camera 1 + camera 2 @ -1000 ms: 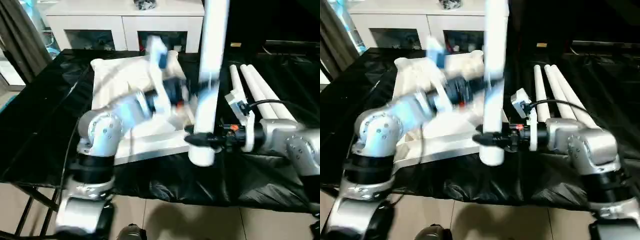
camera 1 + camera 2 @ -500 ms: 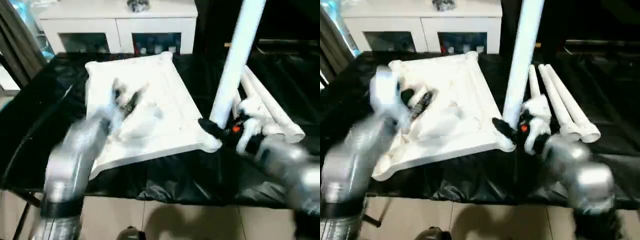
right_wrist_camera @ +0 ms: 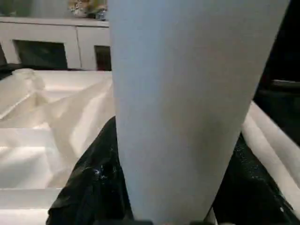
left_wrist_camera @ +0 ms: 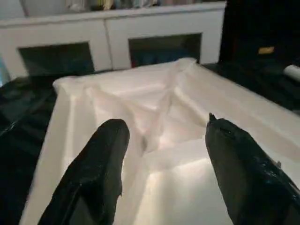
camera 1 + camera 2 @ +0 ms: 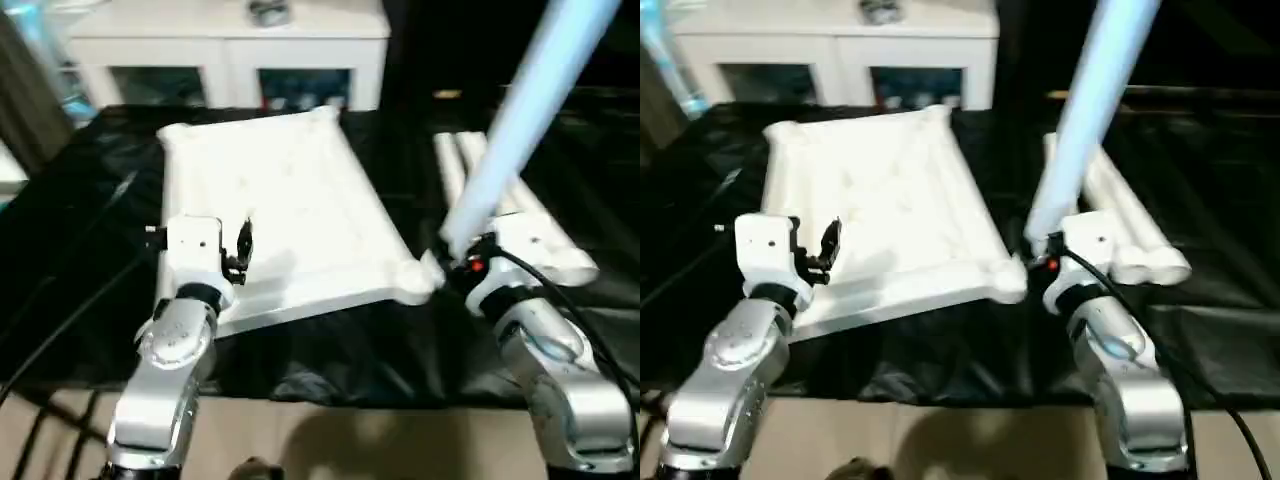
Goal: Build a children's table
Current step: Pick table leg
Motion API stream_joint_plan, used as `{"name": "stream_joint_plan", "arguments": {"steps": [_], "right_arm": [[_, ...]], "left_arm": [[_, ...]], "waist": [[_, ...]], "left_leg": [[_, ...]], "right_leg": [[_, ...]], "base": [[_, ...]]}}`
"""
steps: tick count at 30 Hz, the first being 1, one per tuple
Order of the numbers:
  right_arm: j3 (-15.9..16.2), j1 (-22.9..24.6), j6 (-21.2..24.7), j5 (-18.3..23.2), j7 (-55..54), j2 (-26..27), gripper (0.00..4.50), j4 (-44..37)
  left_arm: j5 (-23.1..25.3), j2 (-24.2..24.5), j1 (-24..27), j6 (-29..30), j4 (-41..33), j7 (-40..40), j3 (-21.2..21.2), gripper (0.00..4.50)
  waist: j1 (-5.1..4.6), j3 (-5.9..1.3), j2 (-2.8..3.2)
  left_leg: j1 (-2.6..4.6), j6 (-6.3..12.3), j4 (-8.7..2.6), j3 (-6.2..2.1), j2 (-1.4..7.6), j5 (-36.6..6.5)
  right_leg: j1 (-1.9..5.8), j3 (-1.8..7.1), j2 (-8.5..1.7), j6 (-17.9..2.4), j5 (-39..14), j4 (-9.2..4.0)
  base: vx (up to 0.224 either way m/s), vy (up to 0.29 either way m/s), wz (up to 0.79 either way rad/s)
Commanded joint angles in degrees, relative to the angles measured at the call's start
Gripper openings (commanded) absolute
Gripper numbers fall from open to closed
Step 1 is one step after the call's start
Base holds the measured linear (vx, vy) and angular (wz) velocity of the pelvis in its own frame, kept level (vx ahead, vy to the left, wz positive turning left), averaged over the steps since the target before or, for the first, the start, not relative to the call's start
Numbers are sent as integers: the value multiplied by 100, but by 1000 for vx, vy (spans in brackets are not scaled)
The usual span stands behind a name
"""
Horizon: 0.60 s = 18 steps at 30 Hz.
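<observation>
At centre of the black-draped table (image 5: 80,220): white tabletop (image 5: 290,200) lying ribbed underside up, corner sockets showing. Right tool (image 5: 455,262) at its 4 o'clock corner, pinching a white leg (image 5: 520,110) that tilts up toward 1 o'clock. Spare legs (image 5: 540,240) lie at 3 o'clock. Left tool (image 4: 161,154) spread, empty, over the tabletop's 8 o'clock edge. White cabinet (image 5: 230,40) at 12 o'clock

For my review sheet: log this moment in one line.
right gripper: holds leg by tabletop corner | left gripper: open over tabletop | spare legs: on table
</observation>
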Motion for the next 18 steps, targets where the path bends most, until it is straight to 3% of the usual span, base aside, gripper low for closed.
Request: {"name": "stream_joint_plan", "arguments": {"steps": [1,2,3,4,5,6,7,8,9,10,11,12,13,14,15,16,17,18], "right_arm": [[-181,102,302,182,79,-48,193,84],[-183,146,289,165,81,-49,193,74],[-176,175,291,137,83,-65,193,58],[-159,210,315,127,114,-96,193,47],[-154,224,321,137,132,-107,193,45],[-149,232,372,157,130,-115,193,29],[-143,220,423,179,138,-124,193,15],[-138,202,458,225,175,-134,193,7],[-140,194,433,305,253,-137,193,0],[-140,194,425,331,278,-137,193,-3],[-71,179,463,333,356,-177,193,-21],[26,172,415,236,395,-231,193,-14],[103,173,407,200,451,-270,193,-13],[199,178,402,182,535,-312,193,-14],[273,187,425,219,615,-315,193,-29],[278,187,427,222,622,-314,193,-31],[400,209,417,218,724,-318,193,-67],[428,214,408,208,741,-322,193,-75]], "left_arm": [[94,-47,-14,-72,-16,82,-64,300],[124,-54,-3,-102,4,80,-61,300],[127,-70,8,-119,11,80,-54,300],[118,-116,26,-134,10,88,-37,300],[104,-136,32,-61,2,85,-28,300],[155,-117,30,-38,-6,75,-51,300],[164,-114,29,-69,-10,67,-56,300],[181,-111,28,-111,-13,67,-66,300],[199,-109,28,-102,-21,68,-82,300],[204,-109,28,-92,-23,69,-87,300],[209,-92,15,-62,-13,40,-94,300],[201,-64,3,-78,-4,-7,-97,300],[159,-61,-1,-54,-7,-44,-80,300],[88,-84,-2,-26,-16,-100,-34,300],[42,-89,0,-48,-32,-136,2,300],[39,-89,0,-52,-34,-139,5,300],[14,-78,9,-98,-55,-166,30,300],[12,-75,11,-104,-58,-169,33,300]], "waist": [[-103,-250,-49],[-85,-236,-139],[77,-355,-407],[161,-251,-354],[181,-262,-385],[197,-283,-374],[187,-290,-297],[106,-266,-123],[110,-319,-41],[121,-333,6],[93,-313,40],[101,-303,47],[96,-277,29],[65,-167,-21],[50,-128,-37],[90,-95,-95],[66,-126,-21],[27,-34,47]], "left_leg": [[200,502,-951,-342,683,-3358],[162,483,-552,-64,223,-3301],[80,784,769,303,-643,-2030],[-282,805,809,59,-512,-992],[-343,719,710,1,-517,-816],[-295,718,390,-121,-488,-841],[-200,782,253,-185,-422,-892],[-83,1089,-15,-373,-180,-1022],[-8,1062,-24,-388,-117,-1082],[69,1020,-51,-419,-14,-1226],[140,942,-164,-478,224,-1531],[161,914,-195,-488,285,-1655],[190,864,-210,-462,306,-1845],[289,585,-129,-265,51,-2277],[355,514,-55,-201,-62,-2289],[243,548,-45,-259,-148,-2268],[112,521,-101,-429,-88,-2536],[-11,436,-316,-515,50,-3161]], "right_leg": [[55,212,-290,-823,-645,-181],[1,261,-315,-1048,-1174,-583],[44,384,-503,-989,-2833,-1090],[256,603,-844,-441,-3513,-1041],[286,613,-800,81,-3587,-976],[308,611,-690,864,-3170,-887],[266,547,-652,967,-2894,-900],[202,307,-453,933,-2436,-946],[179,206,-442,873,-2488,-969],[162,179,-469,772,-2505,-997],[201,100,-517,361,-2070,-986],[199,95,-546,262,-1971,-973],[190,93,-586,174,-2006,-991],[142,-4,-631,209,-3108,-1187],[113,-83,-643,328,-3628,-1296],[258,-261,-787,368,-3947,-1284],[536,-643,-929,379,-4279,-1264],[637,-814,-788,367,-4315,-1114]], "base": [[-11,-201,0],[-17,-229,2],[-17,-229,2],[-10,-193,-5],[-19,-148,-4],[-19,-148,-4],[-32,-116,7],[-51,-109,1],[-51,-109,1],[-41,-92,3],[-14,-55,10],[-14,-55,10],[0,0,0],[0,0,0],[0,0,0],[0,0,0],[1,46,33],[1,46,33]]}}
